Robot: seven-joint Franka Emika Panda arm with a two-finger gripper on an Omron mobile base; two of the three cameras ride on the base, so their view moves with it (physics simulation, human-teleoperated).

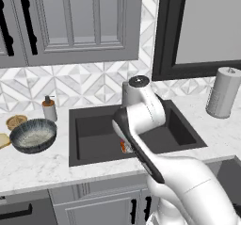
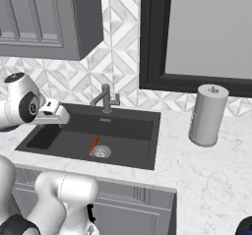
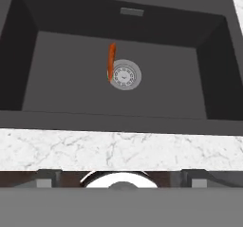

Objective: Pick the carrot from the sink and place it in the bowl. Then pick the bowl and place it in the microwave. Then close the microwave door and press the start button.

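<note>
The carrot (image 3: 112, 60) is a thin orange stick lying on the floor of the dark sink (image 3: 61, 55), just left of the round metal drain (image 3: 124, 75). From the right base view the carrot (image 2: 93, 145) lies beside the drain (image 2: 101, 152), in front of the faucet (image 2: 106, 99). In the left base view a bit of the carrot (image 1: 123, 147) peeks out beside my arm. The blue-grey bowl (image 1: 33, 135) stands on the counter left of the sink (image 1: 94, 134). My gripper (image 3: 121, 180) hangs open and empty above the sink's front edge, well short of the carrot.
A small tan bowl (image 1: 16, 121) and a soap bottle (image 1: 49, 108) stand behind the big bowl. A paper towel roll (image 2: 208, 115) stands on the marble counter (image 2: 197, 170) right of the sink. Grey wall cabinets (image 1: 70, 21) hang above. My own arm (image 1: 150, 139) crosses the sink's front.
</note>
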